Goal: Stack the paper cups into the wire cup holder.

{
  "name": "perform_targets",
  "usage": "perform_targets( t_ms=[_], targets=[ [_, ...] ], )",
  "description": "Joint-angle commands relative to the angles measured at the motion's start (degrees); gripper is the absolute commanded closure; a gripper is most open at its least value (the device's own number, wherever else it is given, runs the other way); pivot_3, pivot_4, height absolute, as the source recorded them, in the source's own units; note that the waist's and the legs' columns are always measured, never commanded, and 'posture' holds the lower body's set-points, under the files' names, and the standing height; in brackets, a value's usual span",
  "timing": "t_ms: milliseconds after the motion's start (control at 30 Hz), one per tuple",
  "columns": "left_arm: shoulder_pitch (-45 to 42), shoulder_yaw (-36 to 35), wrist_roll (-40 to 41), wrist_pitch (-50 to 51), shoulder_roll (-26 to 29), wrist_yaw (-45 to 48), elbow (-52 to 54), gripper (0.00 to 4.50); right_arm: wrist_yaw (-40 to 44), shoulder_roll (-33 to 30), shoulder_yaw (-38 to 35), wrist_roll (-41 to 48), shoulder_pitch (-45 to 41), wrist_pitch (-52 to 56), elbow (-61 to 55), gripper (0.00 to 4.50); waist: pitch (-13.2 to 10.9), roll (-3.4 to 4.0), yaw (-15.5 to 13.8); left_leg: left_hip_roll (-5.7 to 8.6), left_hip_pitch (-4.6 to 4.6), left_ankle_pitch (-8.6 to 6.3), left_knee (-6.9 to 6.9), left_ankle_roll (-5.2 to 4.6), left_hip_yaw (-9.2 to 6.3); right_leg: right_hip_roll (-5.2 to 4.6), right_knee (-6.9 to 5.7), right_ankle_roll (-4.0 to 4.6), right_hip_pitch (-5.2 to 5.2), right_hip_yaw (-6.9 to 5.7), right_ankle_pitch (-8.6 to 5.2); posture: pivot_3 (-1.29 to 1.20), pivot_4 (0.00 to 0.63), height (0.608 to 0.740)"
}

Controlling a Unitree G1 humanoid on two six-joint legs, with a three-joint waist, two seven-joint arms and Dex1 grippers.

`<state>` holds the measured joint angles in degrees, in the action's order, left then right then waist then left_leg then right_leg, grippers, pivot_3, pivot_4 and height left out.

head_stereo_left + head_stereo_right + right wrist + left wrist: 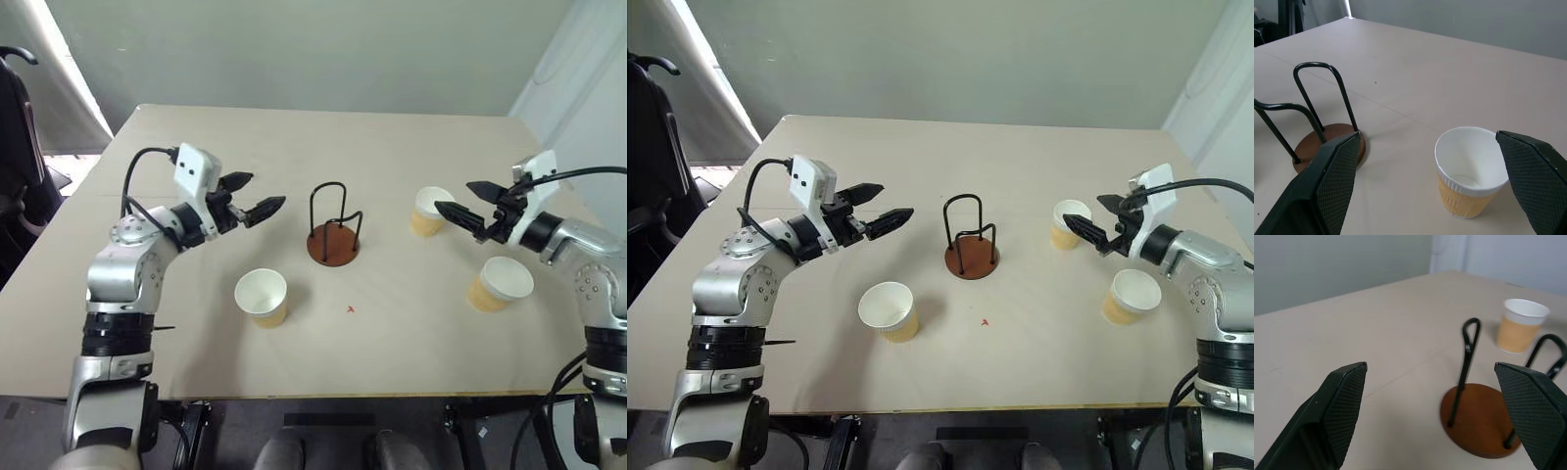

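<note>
The wire cup holder (333,247) stands empty at the table's middle, black loops on a reddish-brown disc. Three tan paper cups stand upright: one (262,296) near the front, left of the holder, one (429,211) to the holder's right, one (500,283) at the front right. My left gripper (265,191) hovers open, level, left of the holder and pointing at it. My right gripper (453,196) is open and level, its fingertips just beside the right-hand cup (1471,171), apart from it. Both grippers are empty.
The beige table (294,137) has its front edge close to me and its side edges near each arm. A small red mark (351,309) lies in front of the holder. A dark chair (15,117) stands off the table's left side.
</note>
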<state>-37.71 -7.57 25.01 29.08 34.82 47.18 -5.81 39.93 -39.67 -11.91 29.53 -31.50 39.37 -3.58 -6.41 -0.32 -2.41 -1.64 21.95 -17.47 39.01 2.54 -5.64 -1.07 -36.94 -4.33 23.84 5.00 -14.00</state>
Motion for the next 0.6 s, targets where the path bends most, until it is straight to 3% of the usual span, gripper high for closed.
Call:
perform_targets(
  t_ms=[33, 267, 600],
  targets=[
    [-1.25, 1.05, 1.45, 0.84, 2.21, 4.88, 1.42, 0.02, -0.49, -1.13, -2.45, 0.87, 0.67, 0.13, -3.25, 0.0, 0.0, 0.0, -0.01, 0.0, 0.0, 0.0, 0.0, 0.0, 0.0, 0.0, 0.0, 0.0, 0.0, 0.0, 0.0, 0.0, 0.15, 0.74],
    [-1.27, 3.03, 0.42, 1.33, 5.52, 10.58, 0.46, 0.02, -0.72, -1.45, -3.15, 1.04, 1.08, 0.91, -3.97, 0.0, 0.0, 0.0, 0.1, 0.0, 0.0, 0.0, -0.01, 0.0, -0.02, 0.0, 0.0, 0.0, 0.0, 0.01, 0.0, 0.0, 0.15, 0.74],
    [0.7, 2.77, 0.09, 0.67, 4.94, 10.03, 1.68, 0.02, 0.07, -2.04, -2.76, 1.28, 0.57, 1.19, -3.53, 0.0, 0.0, 0.0, 0.14, -0.01, 0.0, 0.0, 0.0, 0.0, -0.04, 0.0, 0.01, 0.0, 0.0, 0.04, 0.0, 0.0, 0.15, 0.74]
  ],
)
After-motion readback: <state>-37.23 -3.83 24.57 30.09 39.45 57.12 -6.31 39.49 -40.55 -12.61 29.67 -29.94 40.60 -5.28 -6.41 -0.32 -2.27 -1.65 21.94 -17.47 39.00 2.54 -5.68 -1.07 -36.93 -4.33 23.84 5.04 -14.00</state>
